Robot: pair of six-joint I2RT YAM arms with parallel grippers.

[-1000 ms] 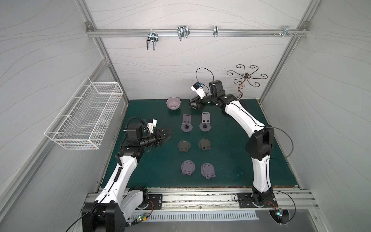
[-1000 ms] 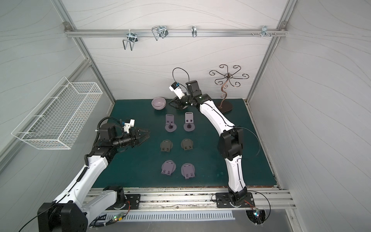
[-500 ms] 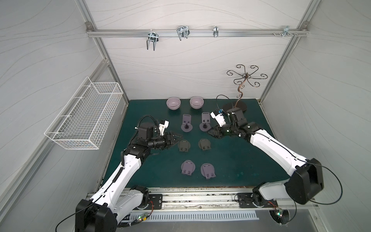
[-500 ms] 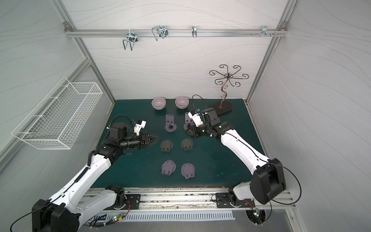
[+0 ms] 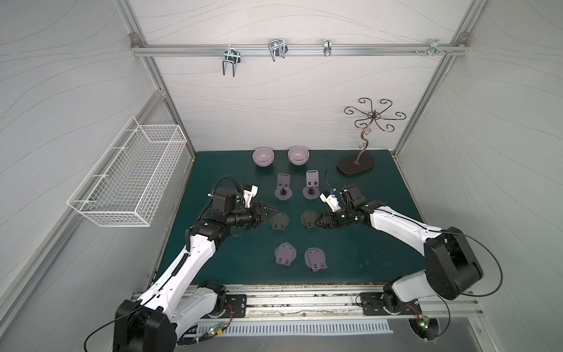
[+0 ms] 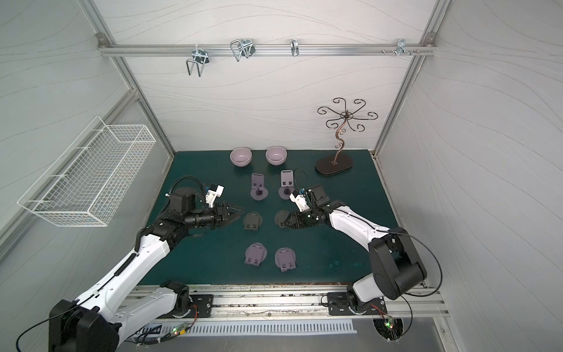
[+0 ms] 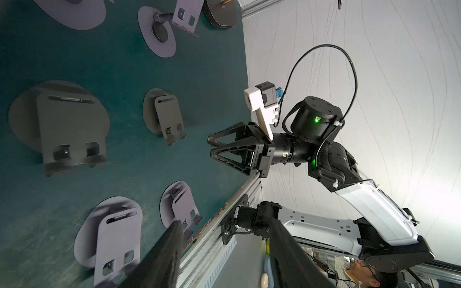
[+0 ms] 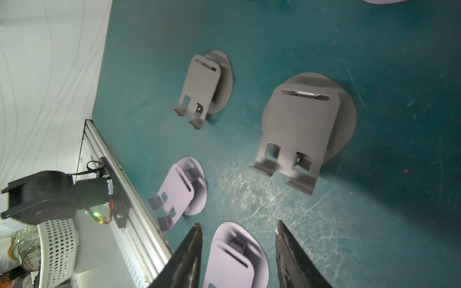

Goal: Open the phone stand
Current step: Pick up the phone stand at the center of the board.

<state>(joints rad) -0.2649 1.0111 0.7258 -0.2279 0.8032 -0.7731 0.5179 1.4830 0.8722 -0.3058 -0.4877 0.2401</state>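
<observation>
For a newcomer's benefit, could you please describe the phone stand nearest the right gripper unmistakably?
Six stands sit in three pairs on the green mat. This stand lies folded in the middle pair, by the right gripper. Its pair alone is dark grey; its twin lies by the left gripper.

A: Where's free room?
B: Bare worktop point(image 5: 365, 250) either side of the six phone stands point(image 5: 285, 254).
A: Obstacles?
B: The two raised ones at the back, bowls point(image 5: 263, 157) behind them, jewellery tree point(image 5: 355, 166) back right.
</observation>
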